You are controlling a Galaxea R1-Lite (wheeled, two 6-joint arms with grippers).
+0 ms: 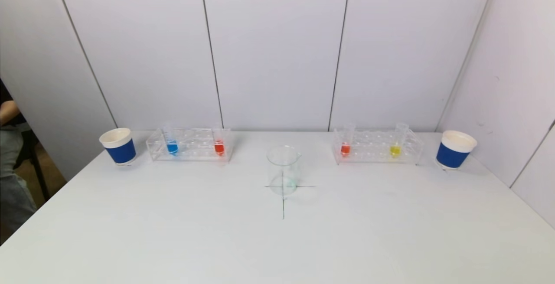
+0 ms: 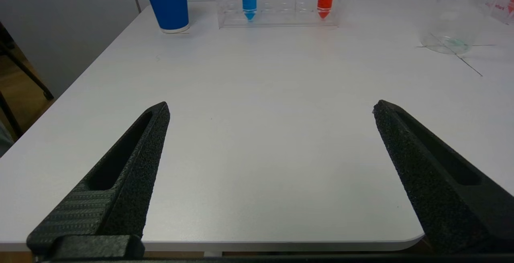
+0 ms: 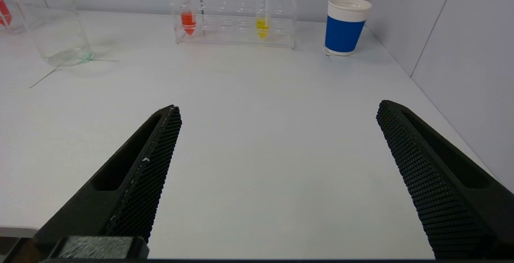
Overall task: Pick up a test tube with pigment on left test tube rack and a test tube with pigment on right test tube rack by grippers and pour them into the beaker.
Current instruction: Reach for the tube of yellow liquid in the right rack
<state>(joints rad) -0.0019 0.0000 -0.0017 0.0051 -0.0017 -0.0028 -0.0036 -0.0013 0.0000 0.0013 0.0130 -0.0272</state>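
Note:
A clear beaker (image 1: 283, 169) stands on a pen cross at the table's middle. The left test tube rack (image 1: 189, 145) holds a blue tube (image 1: 172, 147) and a red tube (image 1: 219, 147). The right test tube rack (image 1: 376, 146) holds a red tube (image 1: 345, 148) and a yellow tube (image 1: 395, 149). Neither arm shows in the head view. My left gripper (image 2: 271, 108) hangs open and empty over the table's near edge, far from the blue tube (image 2: 249, 3) and red tube (image 2: 325, 2). My right gripper (image 3: 278, 108) is likewise open and empty, well short of the red tube (image 3: 188, 21) and yellow tube (image 3: 262, 26).
A blue-and-white paper cup (image 1: 118, 146) stands left of the left rack, another cup (image 1: 454, 149) right of the right rack. White wall panels close the back and right side. A seated person (image 1: 11, 154) is at the far left, beyond the table edge.

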